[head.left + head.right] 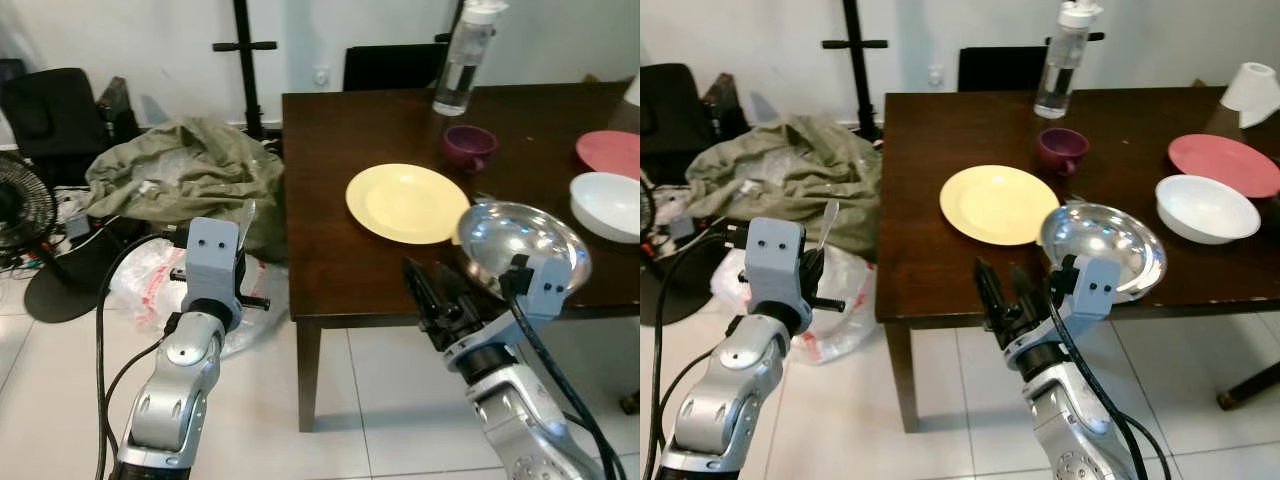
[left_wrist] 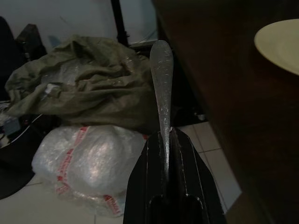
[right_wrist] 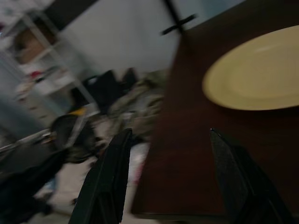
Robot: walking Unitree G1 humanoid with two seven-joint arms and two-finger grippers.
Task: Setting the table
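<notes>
One metal utensil (image 2: 161, 84), its end flat and rounded, is sticking up from the left gripper (image 2: 164, 144), whose two fingers are pressing together on its shaft; it is hanging over the floor, just off the corner of the dark wooden table (image 1: 330, 270). On that table one yellow plate (image 1: 407, 202) is lying near the front edge, one purple cup (image 1: 468, 146) is sitting behind it, and one clear water bottle (image 1: 464, 60) is standing further back. One steel bowl (image 1: 1103, 245) is resting at the front edge beside the yellow plate, with one white bowl (image 1: 1206, 207) and one pink plate (image 1: 1225, 163) off to the right, and one paper roll (image 1: 1251, 90) at the far corner. The floor is pale tile; an olive cloth heap (image 1: 190, 175) and a clear plastic bag (image 2: 84, 161) are lying left of the table. The right gripper (image 1: 1002, 290) is hovering at the table's front edge, fingers spread wide, gripping nothing.
</notes>
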